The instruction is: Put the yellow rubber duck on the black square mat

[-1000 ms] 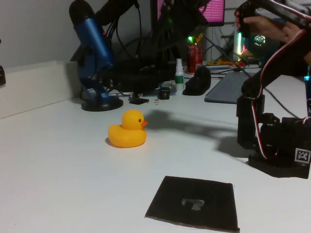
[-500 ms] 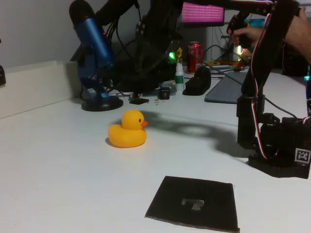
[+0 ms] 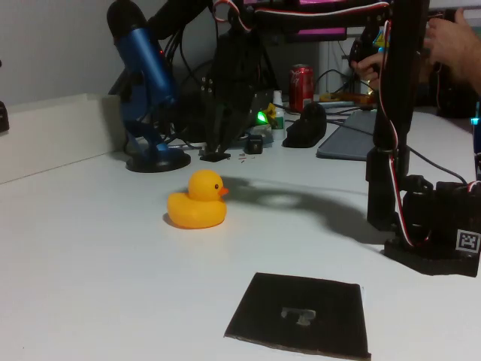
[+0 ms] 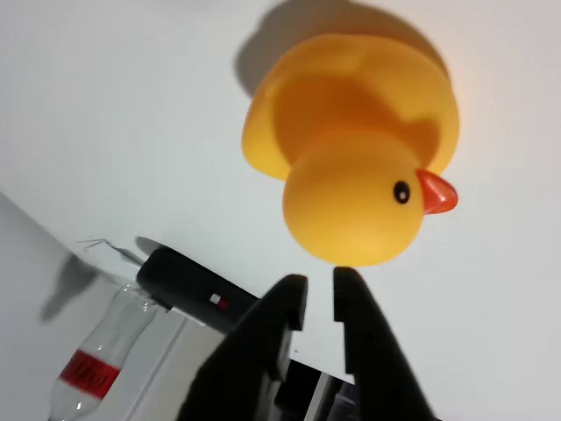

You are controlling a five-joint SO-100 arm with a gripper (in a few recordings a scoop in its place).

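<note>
Two black fingers of the gripper reach up from the bottom edge of the wrist view, with only a narrow gap between the tips and nothing held in it. The tips are just below the head of the duck in that picture, and I cannot tell if they touch it. The duck's beak points to the right there. In the fixed view the gripper hangs from the arm above and behind the duck, with its tip pointing down to the table.

The duck stands upright on the white table, beak to the right, left of the centre of the fixed view. The mat lies flat nearer to the camera and to the right, well apart from the duck, and nothing is on it. A pale mark is at its middle.

Behind the duck there is a blue microphone on a round stand, and a red can stands further back. The arm's base is at the right edge.
</note>
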